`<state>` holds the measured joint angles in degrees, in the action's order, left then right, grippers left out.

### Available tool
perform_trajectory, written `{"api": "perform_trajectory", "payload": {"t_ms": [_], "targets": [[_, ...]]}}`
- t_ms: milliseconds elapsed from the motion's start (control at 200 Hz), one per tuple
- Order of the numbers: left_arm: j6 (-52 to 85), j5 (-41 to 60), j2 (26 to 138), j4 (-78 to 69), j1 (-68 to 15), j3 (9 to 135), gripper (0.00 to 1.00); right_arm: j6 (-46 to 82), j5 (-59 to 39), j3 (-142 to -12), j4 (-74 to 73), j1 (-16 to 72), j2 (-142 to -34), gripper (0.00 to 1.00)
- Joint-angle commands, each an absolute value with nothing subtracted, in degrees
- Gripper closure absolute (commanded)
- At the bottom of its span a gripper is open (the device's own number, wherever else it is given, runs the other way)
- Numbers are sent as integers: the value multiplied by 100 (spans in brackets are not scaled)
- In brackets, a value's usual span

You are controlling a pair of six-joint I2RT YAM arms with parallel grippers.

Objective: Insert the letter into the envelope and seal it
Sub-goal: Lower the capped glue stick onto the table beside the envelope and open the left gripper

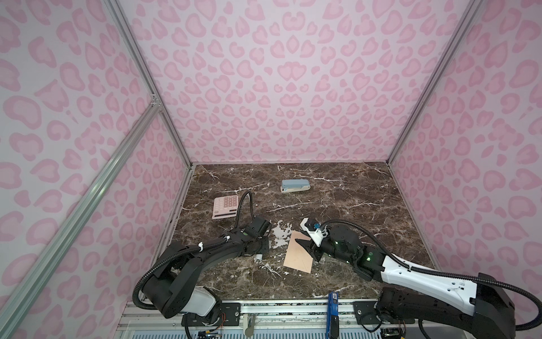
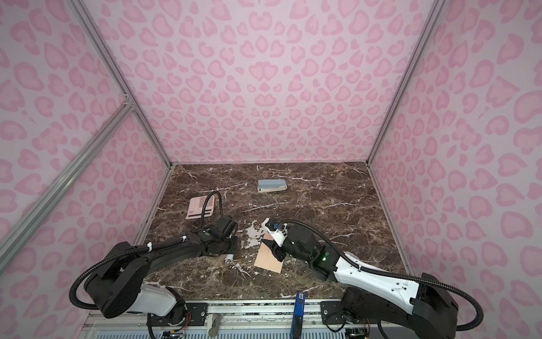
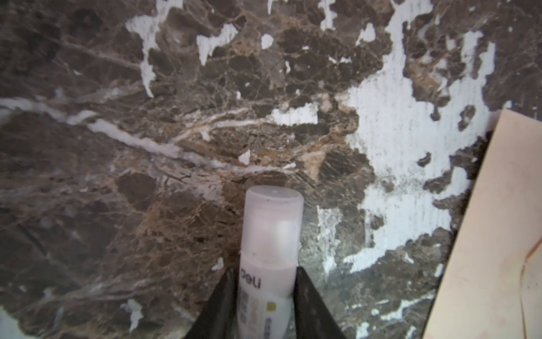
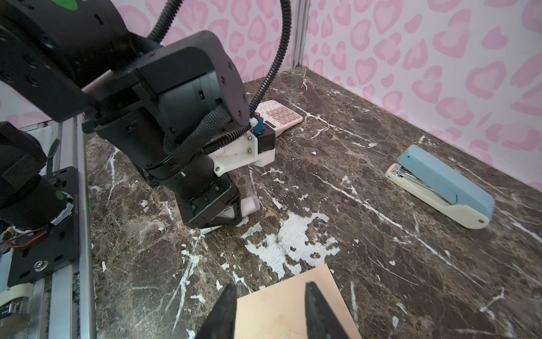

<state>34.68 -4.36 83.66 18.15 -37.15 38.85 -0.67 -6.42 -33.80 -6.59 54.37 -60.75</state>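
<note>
In both top views the envelope [image 1: 296,256] [image 2: 268,259] lies flat on the table [image 1: 352,205], with my right gripper [image 1: 305,249] directly over its far-right part.

Left wrist view: my left gripper [image 3: 265,268] is clamped on a glue stick [image 3: 271,234], near the envelope [image 3: 492,234] but clear of it.

Right wrist view: my right gripper [image 4: 269,286] has its jaws apart and empty above the envelope [image 4: 281,314]. The tips don't touch the paper.

Pink calculator [image 1: 225,207], blue stapler [image 1: 295,186] on marble table [image 1: 366,211]
</note>
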Motion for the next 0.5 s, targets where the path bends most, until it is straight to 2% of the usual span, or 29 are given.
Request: {"api": "perform_trajectory", "payload": {"t_ms": [0,130,145,200,495], "targets": [[3516,-502,8395,1934,-3724,3892,65,-121,-624,-3437,-603,5449,-6082,60],[3533,-526,8351,1949,-3718,3877,65,-141,-628,-3467,-569,5449,-6082,60],[3533,-527,8350,1955,-3725,3889,60,-141,-628,-3468,-570,5448,-6086,60],[3525,-527,8349,1973,-3721,3905,57,-142,-643,-3472,-569,5442,-6091,60],[3490,-466,8253,2023,-3727,4090,44,-175,-669,-3562,-555,5458,-6166,60]]}}
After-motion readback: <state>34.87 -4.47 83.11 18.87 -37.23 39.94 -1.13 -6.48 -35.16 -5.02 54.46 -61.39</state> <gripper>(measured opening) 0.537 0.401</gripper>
